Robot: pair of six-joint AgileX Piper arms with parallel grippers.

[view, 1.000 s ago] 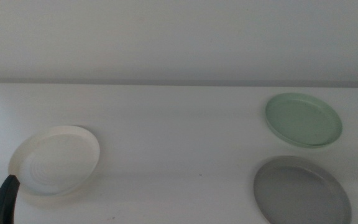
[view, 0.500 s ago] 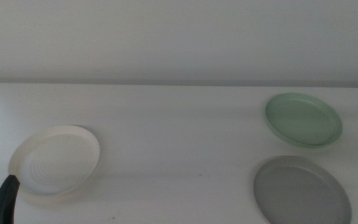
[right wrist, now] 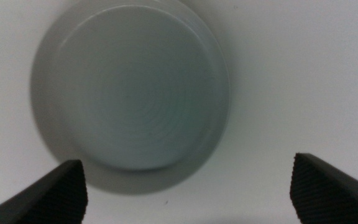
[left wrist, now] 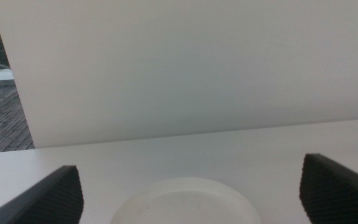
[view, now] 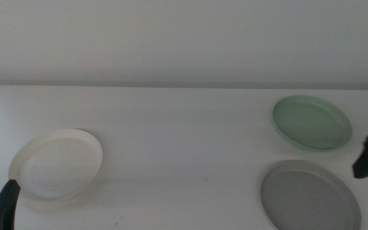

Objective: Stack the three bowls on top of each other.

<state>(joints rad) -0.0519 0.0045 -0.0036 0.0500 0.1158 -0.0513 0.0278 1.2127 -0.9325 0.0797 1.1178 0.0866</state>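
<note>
Two spread grippers: right gripper (right wrist: pixel 185 186) beside grey bowl, left gripper (left wrist: pixel 191 193) beside cream bowl (left wrist: pixel 185 202).

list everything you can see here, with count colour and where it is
cream-white bowl: 1, cream-white with ridges, table's near left
mint green bowl: 1, pale mint, far right
grey bowl: 1, matte grey, near right, in front of the mint one; all three apart, none stacked
table: 1, white, under everything
wall: 1, pale, behind the table
left hand: 1, dark, open, low at the cream-white bowl's near edge
right hand: 1, dark, open, beside the grey bowl at the right edge
</note>
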